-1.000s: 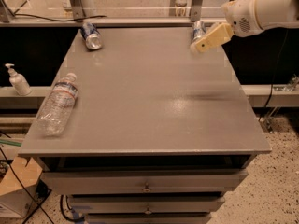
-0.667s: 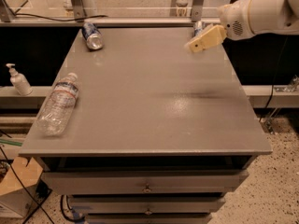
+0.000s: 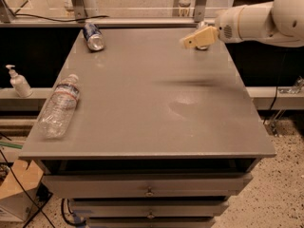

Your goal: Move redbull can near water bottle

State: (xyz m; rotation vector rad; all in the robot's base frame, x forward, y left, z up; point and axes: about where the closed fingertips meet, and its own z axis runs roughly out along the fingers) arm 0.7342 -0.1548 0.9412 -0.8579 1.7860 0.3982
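The redbull can (image 3: 204, 47) lies at the table's far right corner, mostly hidden behind my gripper (image 3: 196, 37); only a silver bit shows beneath it. My gripper reaches in from the right on a white arm and is held well above the table, nearer the camera than the can. The water bottle (image 3: 58, 106), clear and crinkled with a white cap and a blue-white label, lies on its side at the table's left edge, far from the can.
A fatter dark-blue can (image 3: 93, 36) lies on its side at the far left corner. A small white pump bottle (image 3: 16, 81) stands on a ledge left of the grey table (image 3: 156, 113). Metal rails run behind the table; drawers sit below its front edge.
My gripper has moved a little to the left and now covers the redbull can. The bottle and the dark-blue can have not moved.
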